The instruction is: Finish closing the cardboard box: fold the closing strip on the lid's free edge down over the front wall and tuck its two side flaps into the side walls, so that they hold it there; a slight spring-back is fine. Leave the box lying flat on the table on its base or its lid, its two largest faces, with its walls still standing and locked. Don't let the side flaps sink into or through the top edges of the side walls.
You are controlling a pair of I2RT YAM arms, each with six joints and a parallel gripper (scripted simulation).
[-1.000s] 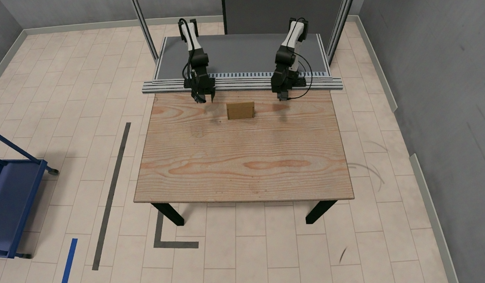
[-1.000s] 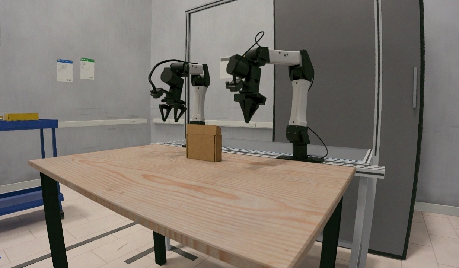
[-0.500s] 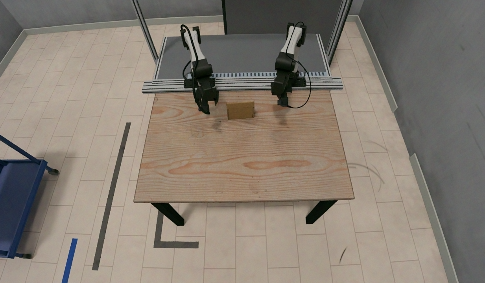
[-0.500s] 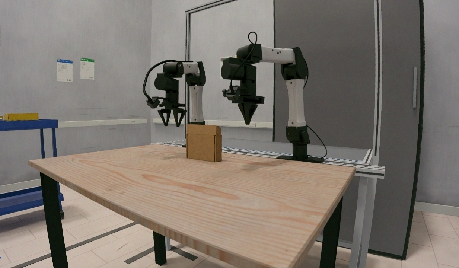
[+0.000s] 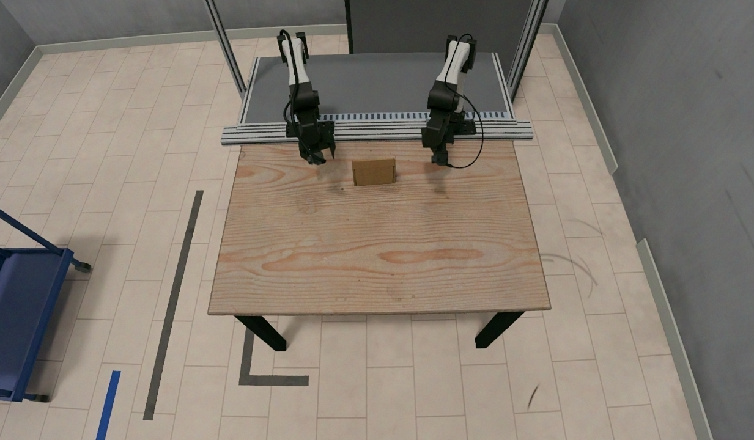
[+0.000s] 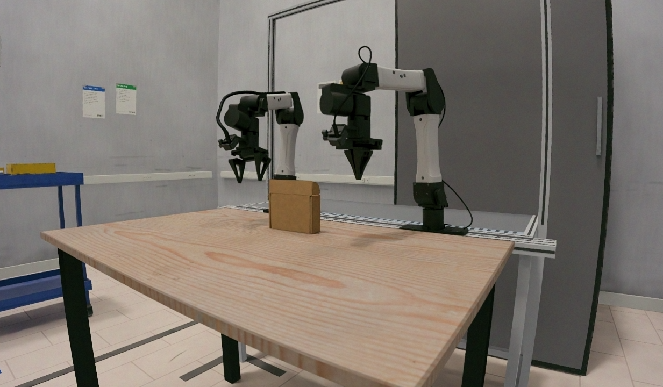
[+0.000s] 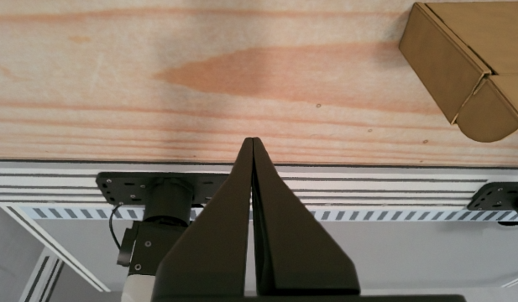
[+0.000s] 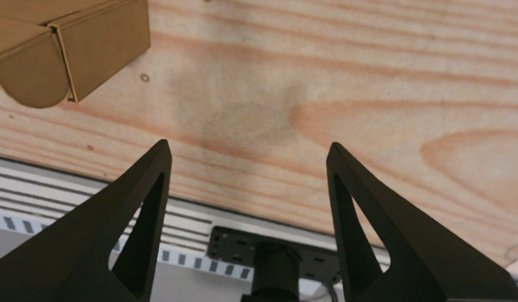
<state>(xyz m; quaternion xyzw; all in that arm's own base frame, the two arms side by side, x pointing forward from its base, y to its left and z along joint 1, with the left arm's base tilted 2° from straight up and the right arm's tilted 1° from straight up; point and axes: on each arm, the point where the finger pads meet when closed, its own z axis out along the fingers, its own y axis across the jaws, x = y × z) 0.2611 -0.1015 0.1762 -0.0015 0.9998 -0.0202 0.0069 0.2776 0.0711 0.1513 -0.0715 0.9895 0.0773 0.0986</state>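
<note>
A brown cardboard box (image 5: 373, 172) (image 6: 292, 212) (image 7: 443, 63) (image 8: 105, 50) stood on edge, upper centre of the overhead frame, its closing strip (image 6: 291, 187) unfolded; folding, tucking and laying flat remained. The black left gripper (image 5: 439, 162) (image 6: 358, 178) (image 7: 252, 146) was fully closed, the black right gripper (image 5: 324, 158) (image 6: 250, 181) (image 8: 250, 149) wide apart, both empty.

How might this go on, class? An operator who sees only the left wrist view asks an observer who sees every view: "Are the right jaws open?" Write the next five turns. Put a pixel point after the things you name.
Observer: Yes, open, with nothing between them.
Operator: Is the box lying flat?
Observer: No, the box (image 5: 373, 172) (image 6: 292, 212) (image 7: 443, 63) (image 8: 109, 46) stands on a narrow side, strip (image 6: 292, 187) (image 7: 512, 90) (image 8: 8, 35) uppermost.
Operator: Is the flap at the end I can't see tucked in?
Observer: No, that flap (image 8: 32, 77) shows outside the side wall.
</note>
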